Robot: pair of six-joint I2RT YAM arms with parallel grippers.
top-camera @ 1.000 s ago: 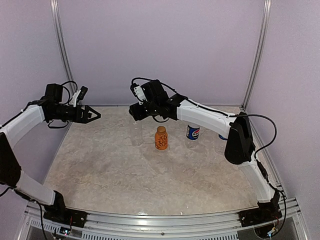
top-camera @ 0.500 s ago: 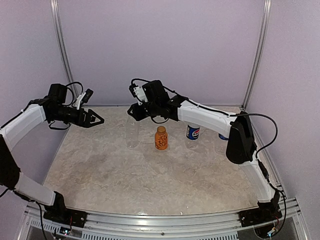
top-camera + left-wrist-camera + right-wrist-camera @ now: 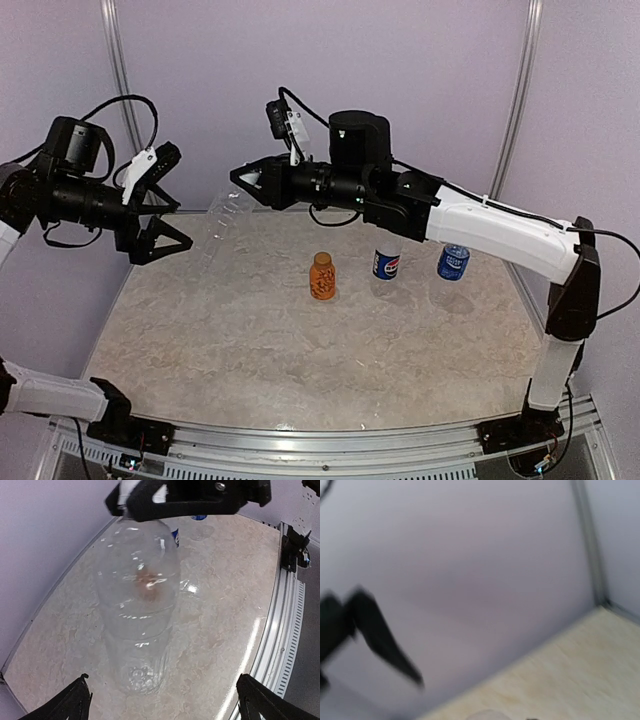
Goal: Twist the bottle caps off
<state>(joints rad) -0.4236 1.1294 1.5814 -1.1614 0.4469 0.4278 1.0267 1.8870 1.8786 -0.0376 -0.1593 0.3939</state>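
The clear unlabelled bottle (image 3: 220, 218) hangs tilted in the air above the table's back left. My right gripper (image 3: 244, 180) is shut on its capped neck. In the left wrist view the bottle (image 3: 137, 630) points its base down, and the right gripper (image 3: 135, 497) clamps its top. My left gripper (image 3: 168, 205) is wide open just left of the bottle's base, not touching it; its fingertips (image 3: 75, 700) show at the bottom corners. The short orange bottle (image 3: 321, 276), the Pepsi bottle (image 3: 386, 264) and the bright-blue label bottle (image 3: 453, 262) stand capped on the table. The right wrist view is blurred.
The marbled table (image 3: 300, 350) is bounded by purple walls at the back and sides. A metal rail (image 3: 330, 440) runs along the near edge and also shows in the left wrist view (image 3: 285, 605). The right arm spans above the standing bottles.
My right gripper has lifted the clear bottle off the table, up and to the left, and tilted it. My left arm has risen and its gripper is still wide open, now at the bottle's base.
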